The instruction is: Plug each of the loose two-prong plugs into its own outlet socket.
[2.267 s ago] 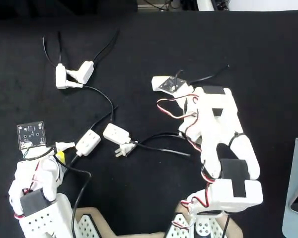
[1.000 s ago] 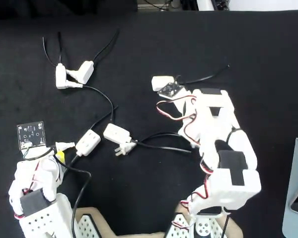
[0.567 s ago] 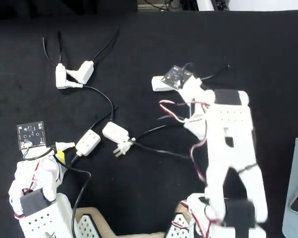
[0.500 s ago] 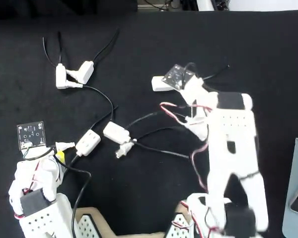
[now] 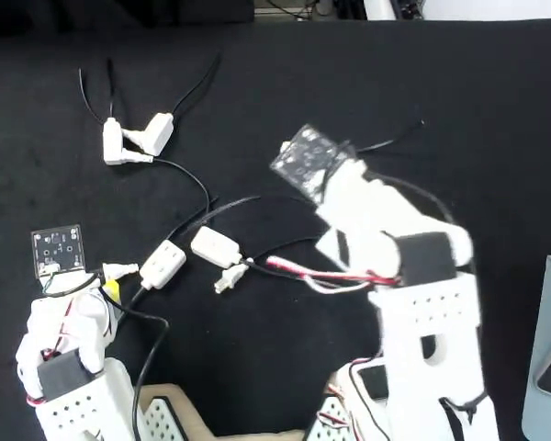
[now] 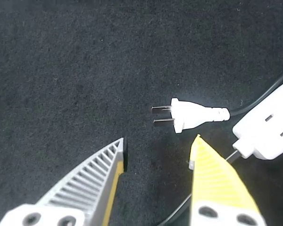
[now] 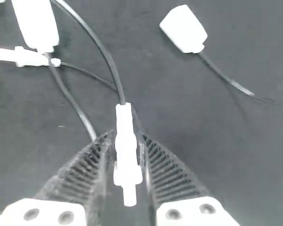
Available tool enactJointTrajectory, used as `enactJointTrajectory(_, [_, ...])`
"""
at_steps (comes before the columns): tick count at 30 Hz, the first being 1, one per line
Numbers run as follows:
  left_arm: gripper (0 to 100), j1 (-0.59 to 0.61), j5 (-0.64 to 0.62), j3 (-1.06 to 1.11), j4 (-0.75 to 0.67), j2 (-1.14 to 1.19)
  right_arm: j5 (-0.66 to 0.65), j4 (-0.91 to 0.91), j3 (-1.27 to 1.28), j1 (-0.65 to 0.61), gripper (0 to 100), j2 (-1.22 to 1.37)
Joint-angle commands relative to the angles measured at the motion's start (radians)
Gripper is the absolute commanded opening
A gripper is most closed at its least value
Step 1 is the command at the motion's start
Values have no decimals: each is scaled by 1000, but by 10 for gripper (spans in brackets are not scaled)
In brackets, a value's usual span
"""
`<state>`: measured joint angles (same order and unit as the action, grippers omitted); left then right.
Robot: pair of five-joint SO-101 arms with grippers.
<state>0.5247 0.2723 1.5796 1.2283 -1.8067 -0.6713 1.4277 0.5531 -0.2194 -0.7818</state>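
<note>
My right gripper (image 7: 125, 162) is shut on a white plug (image 7: 126, 141), whose black cable (image 7: 92, 40) runs away from the fingers. Beyond it lie a white socket (image 7: 183, 29), another socket (image 7: 35, 21) and a loose plug (image 7: 23, 56). In the high view the right arm (image 5: 367, 211) stands over the table's middle, and the held cable (image 5: 225, 209) rises off the cloth. My left gripper (image 6: 158, 141) is open just short of a loose two-prong plug (image 6: 188, 115) beside a white socket (image 6: 266, 127). That plug (image 5: 119, 271) and socket (image 5: 163, 264) lie in front of the left arm (image 5: 64, 335).
Near the middle lie a socket (image 5: 213, 246) and a loose plug (image 5: 228, 280). A plug and socket pair (image 5: 133, 140) sits at the far left. A grey bin (image 5: 546, 358) stands at the right edge. Red and black wires (image 5: 321, 276) hang under the right arm.
The right arm has swung its wrist left and up with the plug, pulling the black cable off the cloth and covering the socket beside it. The left arm has kept still.
</note>
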Motion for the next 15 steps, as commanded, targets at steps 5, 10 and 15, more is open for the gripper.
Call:
enactJointTrajectory(5, [227,-1,9,-5,2,-8,101,-258,214,-152,12,-18])
enactJointTrajectory(10, [227,-1,9,-5,2,-8,126,-443,378,-212,12,-18])
enactJointTrajectory(15, [227,-1,9,-5,2,-8,94,-554,533,-226,12,-18])
